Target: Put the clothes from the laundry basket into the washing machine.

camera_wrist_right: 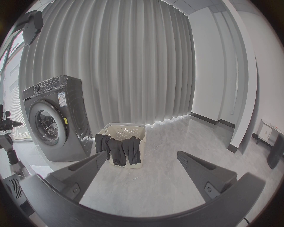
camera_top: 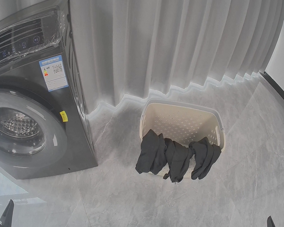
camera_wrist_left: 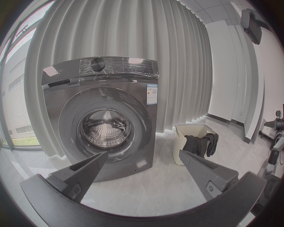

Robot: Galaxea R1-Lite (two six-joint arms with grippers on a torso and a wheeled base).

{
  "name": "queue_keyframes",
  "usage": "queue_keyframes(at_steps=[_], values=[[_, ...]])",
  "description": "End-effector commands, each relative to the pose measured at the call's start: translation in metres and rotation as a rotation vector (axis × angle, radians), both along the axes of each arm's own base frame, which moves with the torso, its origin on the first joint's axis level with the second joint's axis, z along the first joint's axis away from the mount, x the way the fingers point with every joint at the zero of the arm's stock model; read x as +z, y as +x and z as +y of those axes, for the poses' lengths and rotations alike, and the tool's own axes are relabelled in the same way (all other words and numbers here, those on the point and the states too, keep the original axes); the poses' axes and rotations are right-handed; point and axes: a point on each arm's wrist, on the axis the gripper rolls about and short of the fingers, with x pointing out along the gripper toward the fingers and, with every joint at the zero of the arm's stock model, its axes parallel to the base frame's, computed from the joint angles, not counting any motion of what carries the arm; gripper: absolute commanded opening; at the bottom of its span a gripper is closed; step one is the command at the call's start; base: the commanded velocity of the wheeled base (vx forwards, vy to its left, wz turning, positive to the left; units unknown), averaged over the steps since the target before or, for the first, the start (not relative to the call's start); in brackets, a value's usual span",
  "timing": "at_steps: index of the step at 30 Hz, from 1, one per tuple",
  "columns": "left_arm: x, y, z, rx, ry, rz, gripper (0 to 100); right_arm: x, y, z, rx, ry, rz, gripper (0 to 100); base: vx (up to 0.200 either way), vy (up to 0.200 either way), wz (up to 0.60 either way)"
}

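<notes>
The left gripper [camera_wrist_left: 142, 155] and right gripper [camera_wrist_right: 142, 154] are hanging wide open, gripping nothing. Clothes [camera_top: 174, 155] are draping over the basket [camera_top: 183, 105] rim, well ahead of the right gripper. The washer [camera_top: 72, 138] is standing ahead of the left gripper.

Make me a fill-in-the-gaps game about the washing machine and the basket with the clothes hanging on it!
1. The clothes draped over the laundry basket's near rim are coloured ____.
2. As the robot sees it, the washing machine stands on the laundry basket's ____ side.
3. Behind them both hangs a grey ____.
4. The left gripper and right gripper hold nothing; their jaws are ____.
Missing words: black; left; curtain; open.
</notes>
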Motion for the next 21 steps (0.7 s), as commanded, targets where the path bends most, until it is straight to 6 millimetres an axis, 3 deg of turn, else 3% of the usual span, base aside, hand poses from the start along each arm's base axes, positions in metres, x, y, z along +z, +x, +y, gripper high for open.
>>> queue_keyframes(at_steps=[1,5,14,21], values=[[-0.0052,0.0003,0.0,0.001,-0.001,0.004,100,-0.0039,0.0002,0.0,0.001,-0.001,0.003,100,0.0,-0.2,0.0],[-0.0052,0.0003,0.0,0.001,0.0,0.004,100,-0.0039,0.0002,0.0,0.001,-0.001,0.003,100,0.0,-0.2,0.0],[-0.0052,0.0003,0.0,0.001,0.002,0.004,100,-0.0039,0.0002,0.0,0.0,-0.001,0.003,100,0.0,0.0,0.0],[-0.0052,0.0003,0.0,0.001,0.0,0.004,100,-0.0039,0.0002,0.0,-0.002,-0.001,0.003,100,0.171,0.0,0.0]])
